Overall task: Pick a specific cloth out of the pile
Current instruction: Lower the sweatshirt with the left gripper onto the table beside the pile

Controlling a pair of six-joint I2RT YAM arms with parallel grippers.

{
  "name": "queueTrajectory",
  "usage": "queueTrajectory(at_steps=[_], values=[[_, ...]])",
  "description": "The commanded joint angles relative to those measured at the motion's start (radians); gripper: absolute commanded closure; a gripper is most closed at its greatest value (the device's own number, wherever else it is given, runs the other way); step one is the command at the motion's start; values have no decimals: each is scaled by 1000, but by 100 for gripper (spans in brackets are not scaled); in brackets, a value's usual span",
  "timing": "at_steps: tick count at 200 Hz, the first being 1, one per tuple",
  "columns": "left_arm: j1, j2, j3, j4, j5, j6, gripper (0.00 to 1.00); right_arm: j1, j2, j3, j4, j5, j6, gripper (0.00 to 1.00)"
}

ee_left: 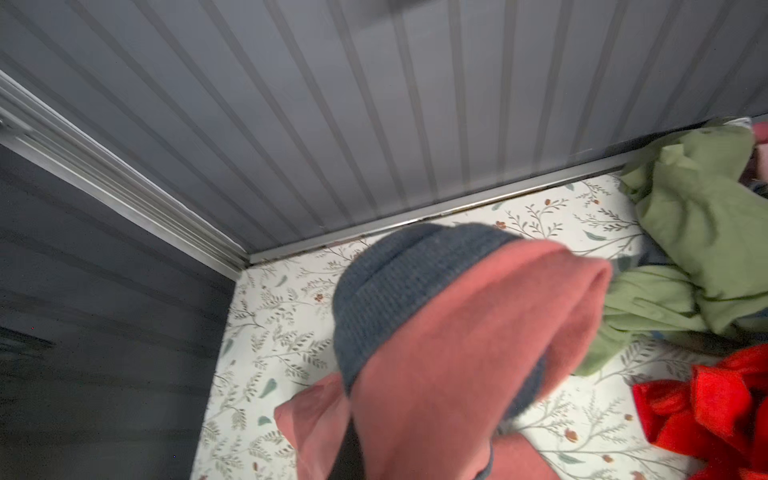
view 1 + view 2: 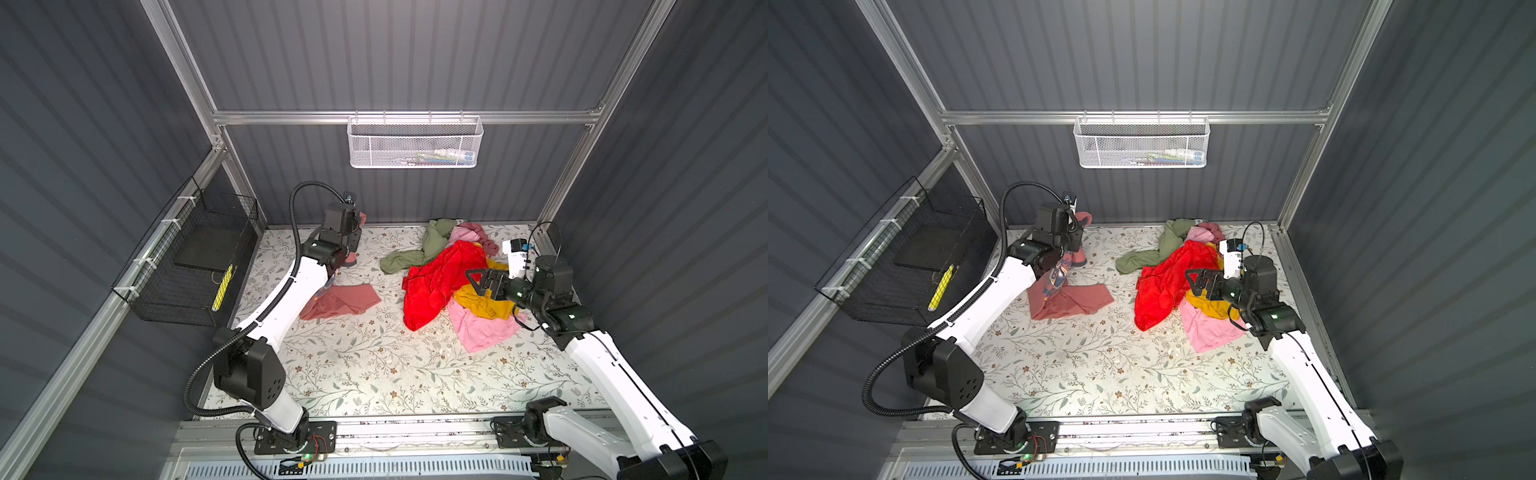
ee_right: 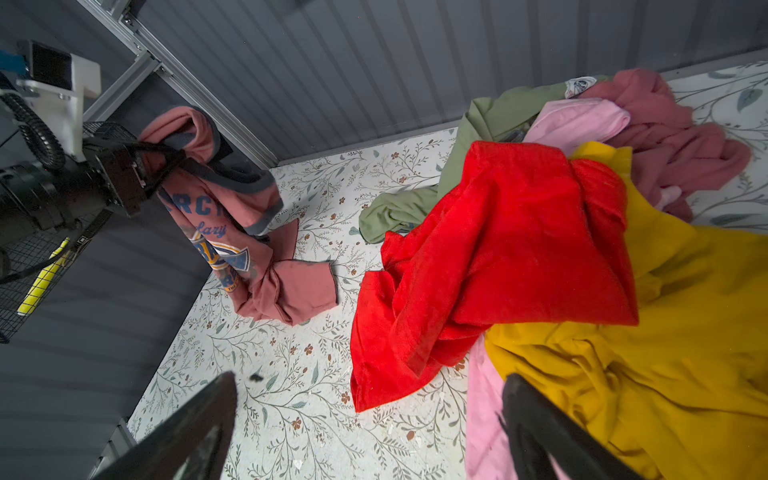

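- The worktop point(image 2: 374, 374) has a floral cover of leaves and small brown flowers; ribbed grey walls point(image 2: 395, 62) with aluminium rails point(image 2: 395, 117) close it in on three sides
- A white basket point(image 2: 415, 143) hangs on the back rail, and a black basket point(image 2: 183, 266) on the left wall holds a yellow object point(image 2: 222, 286)
- The pile point(image 2: 440, 282) lies at the back right, with red on top and yellow, light pink, green and dusty rose around it
- The cloth point(image 2: 1075, 301) is apart from the pile at the back left, its upper part lifted and its lower part trailing on the worktop
- Only the right wrist view shows the left pincer point(image 3: 174, 162) clenched on the cloth by the blue-grey neck trim; the blue print is also clearest there
- In both top views the wrist hides that grip
- The left wrist view shows only trim and pink fabric, close and blurred
- The left arm point(image 2: 286, 299) reaches toward the back wall with its wrist raised
- The right pincer point(image 2: 473, 278) is spread wide and grasps nothing, over the pile's red and yellow garments and pointing left
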Motion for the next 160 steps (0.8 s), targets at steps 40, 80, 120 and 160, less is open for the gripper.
queueTrajectory(at_steps=[40,80,120,160], values=[[22,-175,-257,33,76,-384,100,10,-5,2,3,8,14,2],[67,-272,-407,55,109,-526,100,13,7,2,13,-4,14,2],[181,-332,-549,105,225,-655,100,15,5,-7,11,-1,13,2],[189,-261,-565,130,273,-664,100,15,12,-6,7,-3,11,2]])
